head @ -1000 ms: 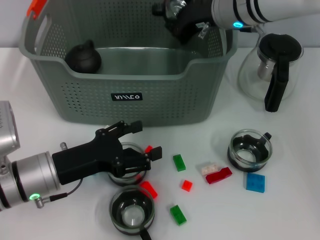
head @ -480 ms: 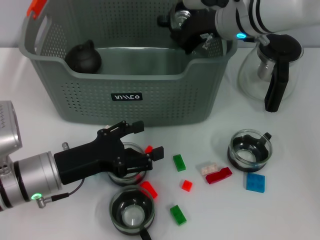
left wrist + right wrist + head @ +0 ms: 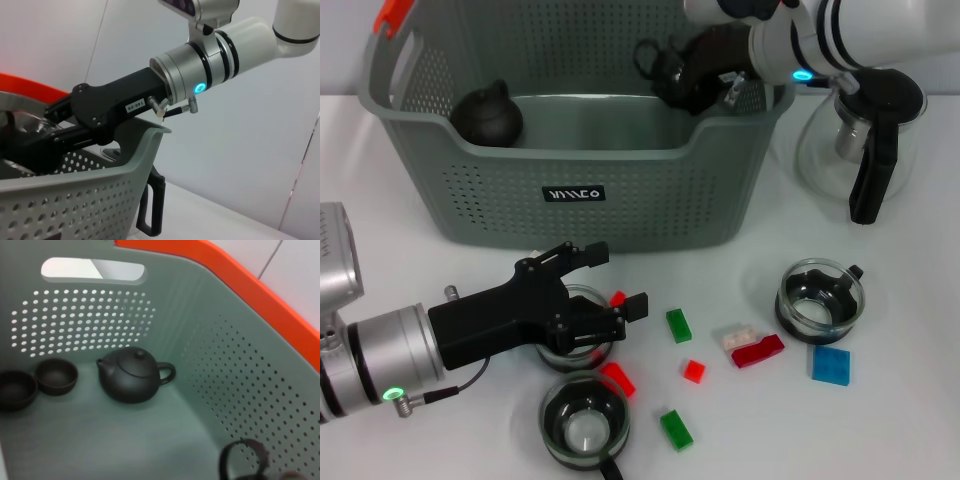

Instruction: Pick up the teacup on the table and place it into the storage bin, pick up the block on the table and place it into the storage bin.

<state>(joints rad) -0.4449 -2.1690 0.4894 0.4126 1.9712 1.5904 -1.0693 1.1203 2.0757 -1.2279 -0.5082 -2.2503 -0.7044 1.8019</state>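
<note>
My right gripper [image 3: 672, 75] is opening to release a glass teacup [image 3: 658, 60] with a black handle and hangs inside the grey storage bin [image 3: 650, 200] near its back right corner. The cup's handle [image 3: 243, 460] shows low in the right wrist view. My left gripper [image 3: 619, 277] stands open over a second teacup [image 3: 575, 338] in front of the bin, partly hiding it. Two more teacups [image 3: 585, 420] [image 3: 820, 297] sit on the table. Blocks lie scattered between them: red [image 3: 617, 378], green [image 3: 678, 325], white [image 3: 737, 335] and blue [image 3: 831, 365].
A dark teapot [image 3: 132, 375] and two small dark cups [image 3: 56, 376] rest on the bin's floor. A glass carafe [image 3: 865, 130] with a black handle stands right of the bin. The bin's rim carries orange clips [image 3: 392, 15].
My right gripper has sunk lower and slightly right into the bin, carrying the teacup. The left arm has stayed almost still.
</note>
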